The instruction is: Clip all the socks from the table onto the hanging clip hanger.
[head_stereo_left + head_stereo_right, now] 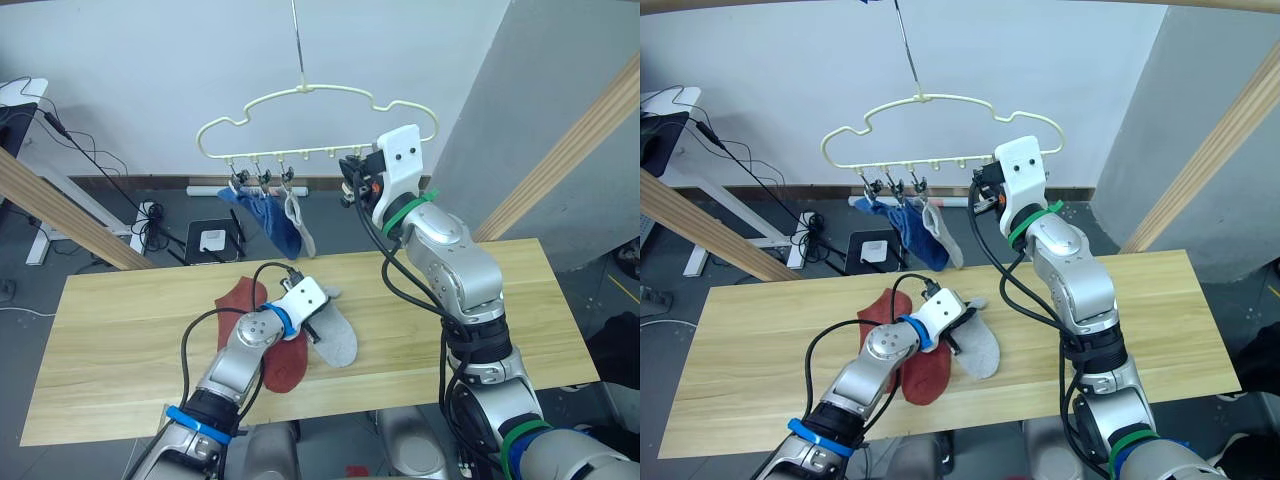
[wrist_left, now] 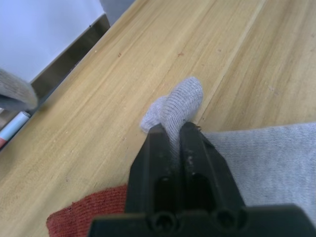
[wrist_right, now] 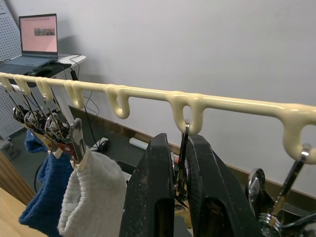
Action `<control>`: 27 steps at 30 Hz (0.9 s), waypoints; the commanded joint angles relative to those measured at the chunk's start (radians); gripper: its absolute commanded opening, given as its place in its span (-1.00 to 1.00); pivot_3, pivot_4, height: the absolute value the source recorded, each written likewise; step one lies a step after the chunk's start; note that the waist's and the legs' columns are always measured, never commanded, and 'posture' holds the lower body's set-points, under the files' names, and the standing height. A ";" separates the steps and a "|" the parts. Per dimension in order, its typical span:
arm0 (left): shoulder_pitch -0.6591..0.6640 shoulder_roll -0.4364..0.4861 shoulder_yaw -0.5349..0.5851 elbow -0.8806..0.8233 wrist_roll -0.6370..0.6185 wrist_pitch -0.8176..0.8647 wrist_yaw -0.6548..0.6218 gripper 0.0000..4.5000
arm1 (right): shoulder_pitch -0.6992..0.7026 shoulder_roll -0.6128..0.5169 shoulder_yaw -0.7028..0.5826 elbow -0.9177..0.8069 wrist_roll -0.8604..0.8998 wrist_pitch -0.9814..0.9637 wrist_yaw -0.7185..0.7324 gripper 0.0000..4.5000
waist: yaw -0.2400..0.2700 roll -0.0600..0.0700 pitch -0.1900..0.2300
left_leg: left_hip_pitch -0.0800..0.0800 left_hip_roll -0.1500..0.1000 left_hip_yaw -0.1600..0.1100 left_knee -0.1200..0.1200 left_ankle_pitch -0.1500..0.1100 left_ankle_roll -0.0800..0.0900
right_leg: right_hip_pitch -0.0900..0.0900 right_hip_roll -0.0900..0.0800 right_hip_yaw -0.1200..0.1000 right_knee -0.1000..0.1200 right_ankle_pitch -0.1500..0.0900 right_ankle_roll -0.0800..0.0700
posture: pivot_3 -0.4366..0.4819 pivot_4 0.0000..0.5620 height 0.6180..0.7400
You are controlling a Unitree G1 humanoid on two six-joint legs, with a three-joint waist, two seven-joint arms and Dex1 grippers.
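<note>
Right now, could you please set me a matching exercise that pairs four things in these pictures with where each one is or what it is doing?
Things:
1. left claw
2. right claw
3. blue socks
4. red socks

States:
A. hanging from the hanger's clips beside a grey sock
B. lying on the table
C. shut on a metal clip under the hanger's bar
D. shut on the table's grey sock

Pairs: 1-D, 2-C, 3-A, 4-B
</note>
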 commanded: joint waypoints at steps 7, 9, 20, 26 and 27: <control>0.123 0.068 0.049 -0.220 0.014 -0.209 0.040 -1.00 | -0.002 0.000 -0.003 -0.047 0.007 -0.010 -0.006 -0.98 | -0.001 0.000 0.000 | 0.000 0.000 0.000 0.000 0.000 0.000 | 0.000 0.000 0.000 0.000 0.000 0.000 | -0.53 0.04 0.88; 0.148 0.091 0.062 -0.253 0.024 -0.270 0.050 -1.00 | -0.002 -0.002 -0.004 -0.047 0.007 -0.010 -0.006 -0.98 | -0.001 0.000 0.000 | 0.000 0.000 0.000 0.000 0.000 0.000 | 0.000 0.000 0.000 0.000 0.000 0.000 | -0.52 0.05 0.88; 0.185 0.128 0.128 -0.275 0.027 -0.500 0.108 -1.00 | 0.004 -0.005 0.001 -0.055 0.010 -0.008 -0.001 -0.98 | -0.001 0.000 0.000 | 0.000 0.000 0.001 -0.001 0.000 0.000 | 0.000 0.000 0.000 -0.001 0.000 0.000 | -0.51 0.06 0.88; 0.121 0.082 0.126 -0.246 0.018 -0.554 0.124 -1.00 | 0.005 -0.003 0.002 -0.062 0.017 -0.005 0.007 -0.98 | 0.000 0.000 0.000 | 0.000 0.000 0.000 -0.001 0.000 0.000 | 0.000 0.000 0.000 -0.001 0.000 0.000 | -0.52 0.07 0.88; 0.106 0.075 0.124 -0.232 0.024 -0.555 0.127 -1.00 | 0.005 -0.003 0.002 -0.064 0.019 -0.004 0.007 -0.98 | 0.000 0.000 0.000 | 0.000 0.000 0.000 0.000 0.000 0.000 | 0.000 0.000 0.000 -0.001 0.000 0.000 | -0.52 0.07 0.88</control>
